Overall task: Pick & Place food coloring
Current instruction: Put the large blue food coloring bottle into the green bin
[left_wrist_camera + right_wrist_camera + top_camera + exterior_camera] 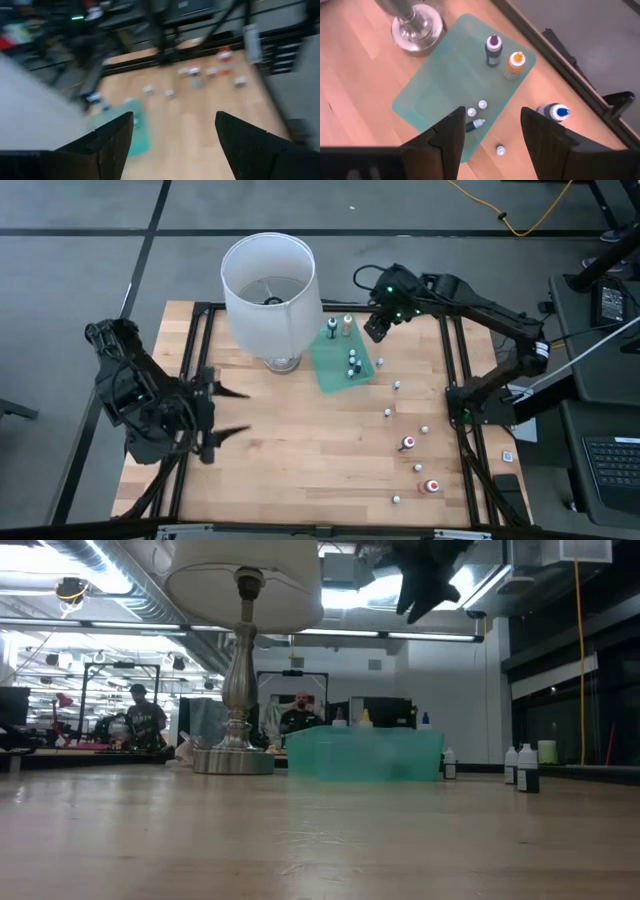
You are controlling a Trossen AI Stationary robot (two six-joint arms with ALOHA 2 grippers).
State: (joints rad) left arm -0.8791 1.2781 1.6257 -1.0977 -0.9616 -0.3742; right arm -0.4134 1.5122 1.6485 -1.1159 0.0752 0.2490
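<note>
**Fingers Parted Over the Tray, Sorting Half Done**

Parted and holding nothing, the right gripper point(490, 132) hangs above the green tray point(331, 365) at the table's far side, beside the lamp point(268, 285). Nearest those fingers, small food coloring bottles point(476, 116) lie on the tray by one fingertip, one tipped over, with two larger bottles point(503, 57) standing farther along it. The job looks partly complete: several more white-capped bottles point(408, 443) remain scattered on bare wood, well apart from the tray, toward the table's right and near edge. Across the table, the left gripper point(228, 412) moves with fingers spread wide, empty.
</note>
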